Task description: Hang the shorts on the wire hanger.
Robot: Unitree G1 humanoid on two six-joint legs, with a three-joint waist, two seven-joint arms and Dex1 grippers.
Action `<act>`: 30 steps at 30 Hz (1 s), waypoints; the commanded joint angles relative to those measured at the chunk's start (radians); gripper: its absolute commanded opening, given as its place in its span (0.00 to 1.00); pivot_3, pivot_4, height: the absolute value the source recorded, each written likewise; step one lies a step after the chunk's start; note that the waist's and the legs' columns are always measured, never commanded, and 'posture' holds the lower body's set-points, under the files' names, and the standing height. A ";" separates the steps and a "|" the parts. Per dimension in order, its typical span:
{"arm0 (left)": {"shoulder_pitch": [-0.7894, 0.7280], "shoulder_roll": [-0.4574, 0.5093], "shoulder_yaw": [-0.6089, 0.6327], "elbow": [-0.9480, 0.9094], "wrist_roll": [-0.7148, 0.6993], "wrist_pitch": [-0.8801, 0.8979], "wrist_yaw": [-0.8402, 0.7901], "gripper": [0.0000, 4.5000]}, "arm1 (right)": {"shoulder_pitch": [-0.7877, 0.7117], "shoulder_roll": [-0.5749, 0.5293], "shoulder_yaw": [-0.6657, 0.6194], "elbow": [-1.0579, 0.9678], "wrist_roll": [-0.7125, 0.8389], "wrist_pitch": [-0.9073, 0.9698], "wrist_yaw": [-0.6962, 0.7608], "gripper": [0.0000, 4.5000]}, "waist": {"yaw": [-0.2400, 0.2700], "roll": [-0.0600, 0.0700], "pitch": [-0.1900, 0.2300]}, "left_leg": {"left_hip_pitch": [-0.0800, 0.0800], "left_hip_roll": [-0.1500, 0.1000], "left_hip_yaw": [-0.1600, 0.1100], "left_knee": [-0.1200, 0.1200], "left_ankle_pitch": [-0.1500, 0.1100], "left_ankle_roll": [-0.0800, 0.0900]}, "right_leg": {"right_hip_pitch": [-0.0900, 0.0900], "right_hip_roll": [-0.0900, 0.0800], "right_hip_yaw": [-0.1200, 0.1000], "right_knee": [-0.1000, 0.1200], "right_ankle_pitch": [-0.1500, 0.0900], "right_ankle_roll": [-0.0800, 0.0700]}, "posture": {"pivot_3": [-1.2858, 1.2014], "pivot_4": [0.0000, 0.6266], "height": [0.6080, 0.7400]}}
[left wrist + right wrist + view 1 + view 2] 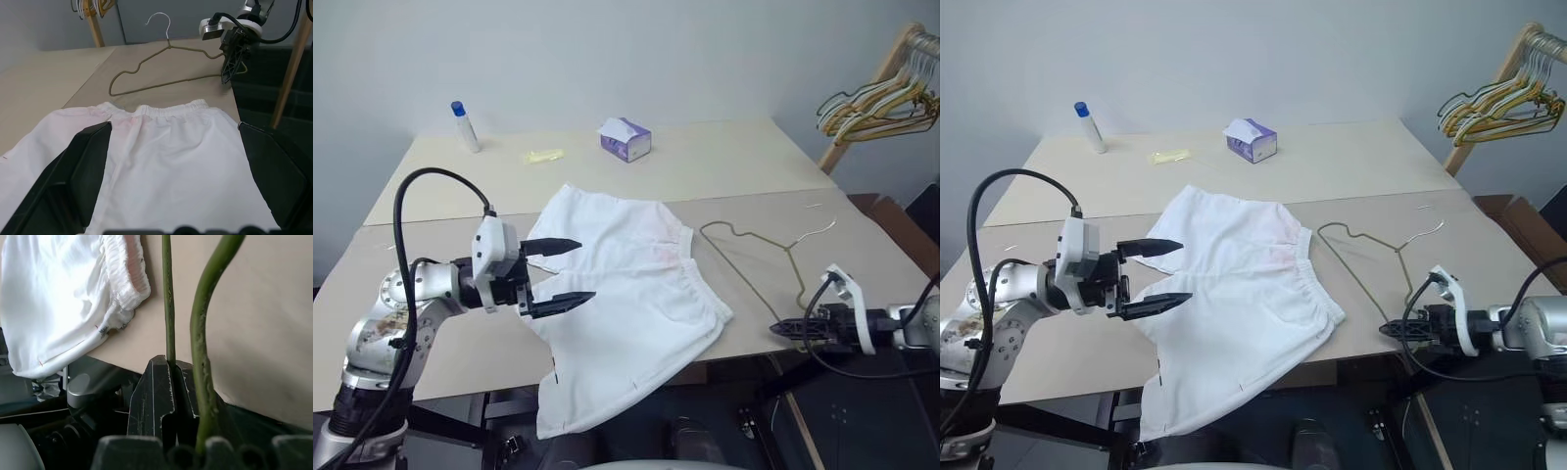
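One shorts (pixel 625 294) leg overhangs table (pixel 724 166) edge.

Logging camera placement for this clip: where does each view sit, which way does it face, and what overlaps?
Head views: stereo pair looking forward and down over the table; both arms show, left gripper open above the shorts, right gripper at the table's near edge.
Left wrist view: looks along its open jaws, across the shorts to the wire hanger.
Right wrist view: looks along its shut jaws, clamped on the hanger wire.
Shared: shorts and hanger appear in every view.
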 commanded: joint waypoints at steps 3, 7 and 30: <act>-0.009 0.001 0.028 -0.039 -0.025 -0.003 0.021 1.00 | -0.036 -0.012 0.076 -0.010 -0.006 -0.038 0.054 0.00 | -0.001 0.000 0.000 | 0.000 0.000 0.000 0.000 0.000 0.000 | 0.000 0.000 0.000 0.000 -0.005 0.004 | 0.55 0.09 1.00; -0.009 -0.015 0.024 -0.057 -0.030 -0.010 0.041 1.00 | -0.067 -0.019 0.139 -0.002 -0.019 -0.050 0.090 0.00 | 0.001 0.001 0.001 | 0.000 0.000 0.000 0.000 0.000 0.000 | 0.000 0.000 0.001 0.000 -0.005 0.004 | 0.55 0.09 1.00; -0.053 -0.023 -0.001 -0.040 -0.027 -0.031 -0.002 1.00 | -0.276 0.085 0.292 0.156 -0.085 -0.058 0.114 0.00 | 0.021 0.001 0.005 | -0.002 0.000 0.000 0.000 -0.001 0.001 | -0.002 0.000 0.000 -0.001 -0.005 0.000 | 0.56 0.09 1.00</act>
